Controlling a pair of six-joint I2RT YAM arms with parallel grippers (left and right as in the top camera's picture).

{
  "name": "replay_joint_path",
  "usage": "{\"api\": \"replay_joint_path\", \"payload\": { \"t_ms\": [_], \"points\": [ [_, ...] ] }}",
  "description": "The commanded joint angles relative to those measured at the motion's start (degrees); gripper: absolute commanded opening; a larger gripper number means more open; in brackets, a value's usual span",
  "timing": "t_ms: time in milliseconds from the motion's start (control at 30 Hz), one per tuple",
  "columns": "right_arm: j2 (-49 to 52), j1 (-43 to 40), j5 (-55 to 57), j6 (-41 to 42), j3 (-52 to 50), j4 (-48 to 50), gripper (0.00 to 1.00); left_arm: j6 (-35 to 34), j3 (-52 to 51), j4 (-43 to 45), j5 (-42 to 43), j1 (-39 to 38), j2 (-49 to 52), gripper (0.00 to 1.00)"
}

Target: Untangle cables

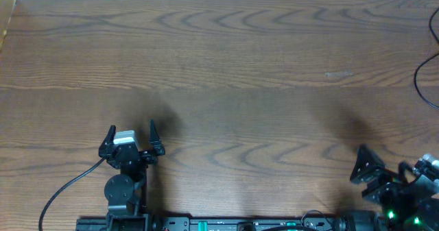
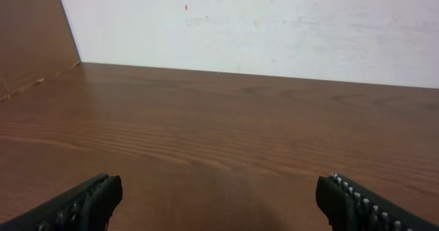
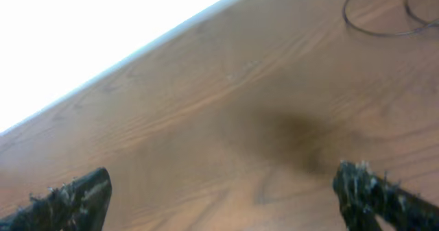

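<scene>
I see a thin black cord [image 1: 417, 80] curving in from the table's right edge; most of it lies outside the overhead view. The right wrist view shows its loops [image 3: 363, 27] at the top right, far ahead of the fingers. My left gripper [image 1: 132, 128] rests near the front left of the table, open, with only bare wood between its fingers [image 2: 219, 197]. My right gripper [image 1: 392, 164] sits at the front right corner, turned at an angle, also open and with nothing in it [image 3: 223, 193]. Neither gripper touches the cord.
The brown wooden table [image 1: 226, 66] ends at a white wall [image 2: 274, 25] along the back. A brown upright panel [image 2: 27, 39] stands at the far left. The left arm's thicker black cable [image 1: 68, 186] trails over the front left.
</scene>
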Motion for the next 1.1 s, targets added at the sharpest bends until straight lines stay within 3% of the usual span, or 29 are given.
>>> {"api": "replay_joint_path", "payload": {
  "t_ms": [0, 300, 567, 800, 1067],
  "points": [
    [-2.40, -0.22, 0.02, -10.51, -5.25, 6.69, 0.99, 0.96, -1.31, -1.92, 0.28, 0.24, -0.35, 0.96],
    [-4.63, -0.22, -5.60, -24.92, -20.13, 24.04, 0.99, 0.96, -1.31, -1.92, 0.31, 0.24, -0.35, 0.96],
    [-12.04, -0.24, -7.41, -25.29, -26.95, 26.93, 0.99, 0.96, -1.31, -1.92, 0.31, 0.24, -0.35, 0.96],
    [-12.76, -0.26, -10.05, -31.10, -31.85, 30.93, 0.99, 0.96, -1.31, -1.92, 0.31, 0.24, -0.35, 0.96],
    [-12.76, -0.28, -11.98, -32.61, -42.29, 47.32, 0.99, 0.96, -1.31, -1.92, 0.31, 0.24, -0.35, 0.96]
  ]
}}
